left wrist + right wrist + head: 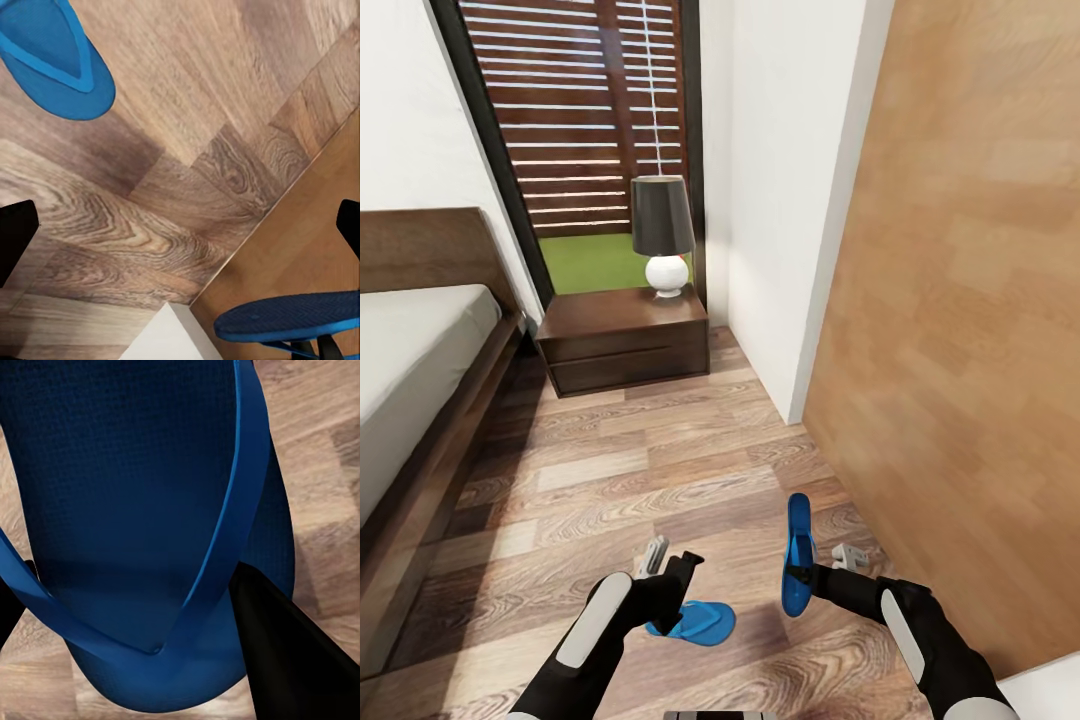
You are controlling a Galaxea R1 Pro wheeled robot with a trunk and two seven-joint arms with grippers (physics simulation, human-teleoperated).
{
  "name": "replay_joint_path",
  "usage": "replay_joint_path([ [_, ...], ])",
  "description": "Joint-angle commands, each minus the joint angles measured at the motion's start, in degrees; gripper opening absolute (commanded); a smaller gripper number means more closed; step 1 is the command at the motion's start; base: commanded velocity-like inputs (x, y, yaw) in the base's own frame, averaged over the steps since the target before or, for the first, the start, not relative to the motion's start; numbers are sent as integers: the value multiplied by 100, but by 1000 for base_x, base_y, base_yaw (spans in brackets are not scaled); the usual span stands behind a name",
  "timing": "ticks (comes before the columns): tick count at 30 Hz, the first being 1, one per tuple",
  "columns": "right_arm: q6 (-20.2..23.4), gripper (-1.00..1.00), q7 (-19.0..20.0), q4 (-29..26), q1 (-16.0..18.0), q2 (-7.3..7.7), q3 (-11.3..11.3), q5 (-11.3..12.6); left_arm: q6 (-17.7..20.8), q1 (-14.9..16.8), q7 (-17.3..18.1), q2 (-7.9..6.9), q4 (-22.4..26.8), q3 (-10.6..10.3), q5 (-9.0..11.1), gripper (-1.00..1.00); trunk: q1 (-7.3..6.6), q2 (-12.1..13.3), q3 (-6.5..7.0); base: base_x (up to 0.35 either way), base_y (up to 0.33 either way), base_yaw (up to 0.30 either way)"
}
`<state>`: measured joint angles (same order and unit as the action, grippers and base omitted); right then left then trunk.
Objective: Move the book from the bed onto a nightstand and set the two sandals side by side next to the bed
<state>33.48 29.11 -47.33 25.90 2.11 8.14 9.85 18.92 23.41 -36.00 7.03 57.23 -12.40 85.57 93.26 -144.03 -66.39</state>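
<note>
Half finished with the sandal step, at a guess. Held one bright blue flip-flop sandal [797, 555] on edge between the right fingers [292, 652], closed on it above the grey-brown wood plank floor [660, 450], presumably for laying beside its mate. Hovered the left fingers [15, 240], spread wide and empty, just over the second blue sandal [705, 622], flat on the floor. Faced the dark brown two-drawer nightstand [625, 345], with the low dark-framed bed [450, 440] alongside, well apart from both sandals.

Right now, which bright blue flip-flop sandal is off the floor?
The one clamped in the right gripper, held on edge; the other lies flat on the wood floor.
</note>
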Motion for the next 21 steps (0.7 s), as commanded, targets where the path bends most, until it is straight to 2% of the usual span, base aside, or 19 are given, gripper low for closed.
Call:
replay_joint_path([
  [1, 44, -100, 7, -4, 2, -4, 12, 33, 6, 2, -37, 0, 7, 0, 12, 100, -1, -2, -5, 3, 1, 0],
  [6, 44, -100, 7, -4, 2, -1, 6, 34, 10, 2, -29, 0, 7, 0, -10, 100, -1, -2, -5, 1, -23, 0],
  [12, 44, -100, 7, -4, 2, -5, 6, 34, 8, 4, -23, 0, 11, 0, -15, 100, -1, -2, -5, 0, -164, 0],
  [21, 44, -100, 7, -4, 2, 0, 18, 34, -3, 2, -44, 0, 16, 0, -18, 100, -1, -2, -5, 0, -11, 0],
])
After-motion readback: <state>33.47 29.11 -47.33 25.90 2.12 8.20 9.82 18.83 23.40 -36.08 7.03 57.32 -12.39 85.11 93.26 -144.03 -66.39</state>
